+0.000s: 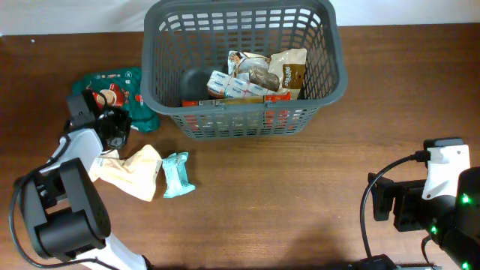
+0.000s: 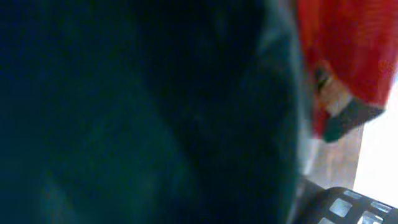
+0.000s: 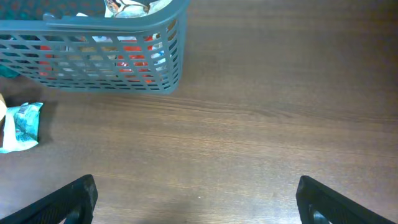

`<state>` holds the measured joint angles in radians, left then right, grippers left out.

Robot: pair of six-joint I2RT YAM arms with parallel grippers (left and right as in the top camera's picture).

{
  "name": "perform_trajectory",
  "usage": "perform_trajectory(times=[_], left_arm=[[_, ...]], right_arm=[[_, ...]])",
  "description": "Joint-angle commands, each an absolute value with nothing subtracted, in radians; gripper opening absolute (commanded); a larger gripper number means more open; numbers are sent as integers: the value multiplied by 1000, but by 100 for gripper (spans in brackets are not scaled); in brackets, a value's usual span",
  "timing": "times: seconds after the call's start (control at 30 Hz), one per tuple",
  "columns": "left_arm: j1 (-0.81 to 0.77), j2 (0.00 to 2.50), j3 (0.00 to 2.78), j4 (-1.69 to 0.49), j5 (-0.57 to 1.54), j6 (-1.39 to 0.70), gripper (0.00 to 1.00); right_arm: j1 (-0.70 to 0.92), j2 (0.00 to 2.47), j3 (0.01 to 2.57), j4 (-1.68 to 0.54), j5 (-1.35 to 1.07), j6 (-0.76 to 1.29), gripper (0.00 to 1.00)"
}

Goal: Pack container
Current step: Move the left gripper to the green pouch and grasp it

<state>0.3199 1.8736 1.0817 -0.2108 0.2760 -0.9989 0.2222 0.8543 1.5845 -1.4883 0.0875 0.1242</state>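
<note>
**A:** Where is the basket?

**B:** The basket (image 1: pixel 341 60) stands at the far middle of the table (image 1: pixel 300 195), with snack packets (image 1: pixel 255 75) inside.

**A:** And the left arm?

**B:** It stretches forward from the near left corner. The left gripper (image 1: pixel 112 121) is at the green bag (image 1: pixel 116 81) beside the basket. Its camera shows only blur, so I cannot tell how its fingers stand.

**A:** The right?

**B:** Folded at the near right corner. The right gripper (image 3: pixel 196 183) is high over the table, fingers wide apart, holding nothing.
</note>
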Motion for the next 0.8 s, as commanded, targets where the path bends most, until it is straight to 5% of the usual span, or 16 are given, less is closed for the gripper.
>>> perform_trajectory(times=[0.0,0.77], left_arm=[[317,1889,1111,-236,227,-994,2],[252,1347,1529,-439,222,-564,2]], right_arm=[[217,856,1580,-1487,86,124,99],[217,856,1580,-1487,86,124,99]])
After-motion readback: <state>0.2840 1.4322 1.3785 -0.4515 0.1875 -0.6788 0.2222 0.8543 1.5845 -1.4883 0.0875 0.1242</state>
